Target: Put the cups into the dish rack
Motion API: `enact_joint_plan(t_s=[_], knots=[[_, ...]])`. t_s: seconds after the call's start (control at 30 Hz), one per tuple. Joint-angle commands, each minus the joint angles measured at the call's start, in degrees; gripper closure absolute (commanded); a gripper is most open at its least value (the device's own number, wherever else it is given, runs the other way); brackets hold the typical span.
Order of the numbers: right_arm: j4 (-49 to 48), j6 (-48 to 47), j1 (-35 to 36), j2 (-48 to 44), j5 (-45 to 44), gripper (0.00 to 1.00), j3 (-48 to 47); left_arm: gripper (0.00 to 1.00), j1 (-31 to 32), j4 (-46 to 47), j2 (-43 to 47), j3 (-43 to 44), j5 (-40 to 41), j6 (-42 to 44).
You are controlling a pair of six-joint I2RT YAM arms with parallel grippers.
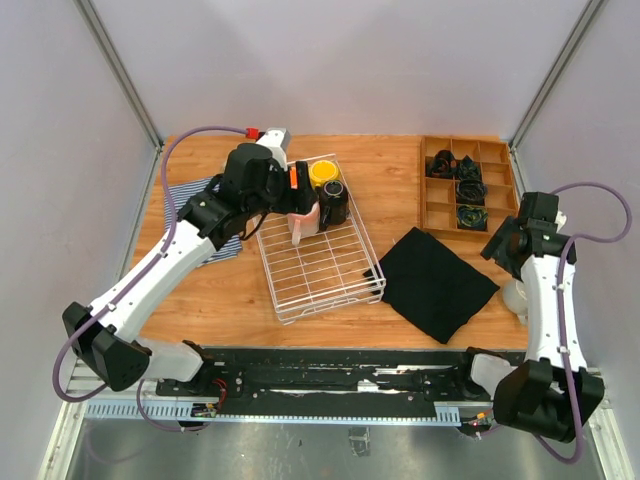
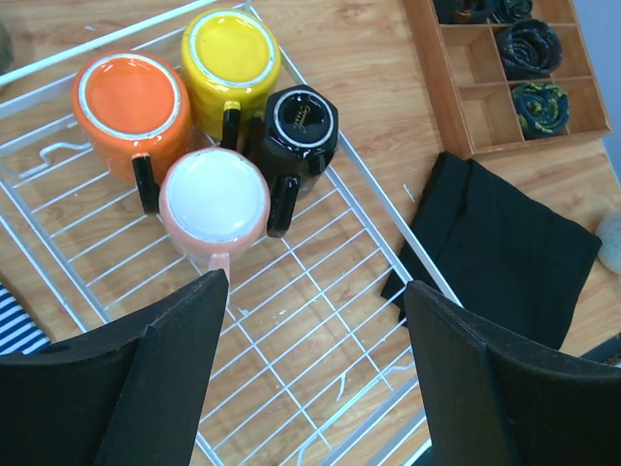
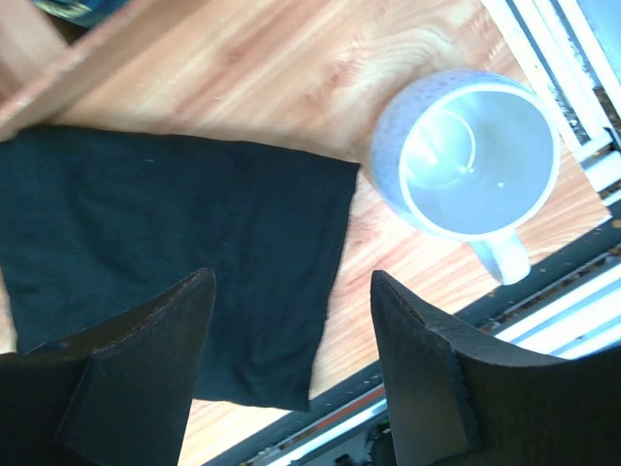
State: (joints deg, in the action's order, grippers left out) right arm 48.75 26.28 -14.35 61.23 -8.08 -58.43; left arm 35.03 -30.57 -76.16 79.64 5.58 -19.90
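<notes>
Occlusions and crops, all three views

Top view: left arm (image 1: pixel 190 235) hid most of the orange mug (image 1: pixel 303 222) and part of the striped cloth (image 1: pixel 195 190). Right arm (image 1: pixel 548 290) covered half the whitish-grey mug (image 1: pixel 513 297). The dark coils in the wooden tray (image 1: pixel 422 185) were too small to identify. Left wrist: left end effector (image 2: pixel 315 283) fingers were cut by the bottom edge, the dish rack (image 2: pixel 378 209) was cropped left and bottom, and the tray was cropped at the top. Right wrist: right end effector (image 3: pixel 291 277) fingers were cut at the bottom, black cloth (image 3: pixel 175 233) ran off the left edge and behind the fingers, and the tray corner was blurred.
</notes>
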Motion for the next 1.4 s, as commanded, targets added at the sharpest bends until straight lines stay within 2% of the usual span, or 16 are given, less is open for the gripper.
enact_joint_plan(t_s=[0.0, 0.27, 0.5, 1.0, 1.07, 1.1, 1.13, 1.17, 1.37], knots=[[-0.08, -6.45, -2.24, 2.30, -5.02, 0.34, 3.61, 0.22, 0.31, -0.59, 2.63, -0.45, -2.59, 0.73], [-5.10, -9.42, -5.70, 2.67, -7.47, 0.35, 7.81, 0.22, 0.31, -1.97, 3.01, 0.47, -2.41, 1.97], [-8.28, -11.87, -9.67, 4.46, -2.82, 0.35, 8.29, 0.22, 0.31, -1.63, 3.31, -0.29, -1.89, 2.24], [-11.94, -12.09, -9.83, 18.65, 0.92, 0.38, 5.05, 0.22, 0.31, -1.08, 2.07, -0.18, -0.28, 2.11], [-12.04, -11.98, -9.82, 19.63, 1.37, 0.44, 5.04, 0.22, 0.31, -0.94, 2.11, -0.25, 0.15, 1.95], [-12.15, -11.92, -9.82, 19.85, 1.59, 0.50, 5.07, 0.22, 0.31, -0.84, 2.14, -0.35, 0.29, 1.81], [-12.16, -11.81, -9.82, 19.84, 1.66, 0.65, 5.17, 0.22, 0.31, -0.81, 2.08, -0.36, 0.49, 1.65], [-12.23, -11.71, -9.82, 19.79, 1.58, 0.75, 5.39, 0.22, 0.31, -0.69, 2.07, -0.36, 0.60, 1.53], [-12.06, -11.63, -9.84, 19.77, 2.68, 0.99, 5.67, 0.22, 0.31, 0.17, 1.74, -0.28, 0.44, 0.53]])
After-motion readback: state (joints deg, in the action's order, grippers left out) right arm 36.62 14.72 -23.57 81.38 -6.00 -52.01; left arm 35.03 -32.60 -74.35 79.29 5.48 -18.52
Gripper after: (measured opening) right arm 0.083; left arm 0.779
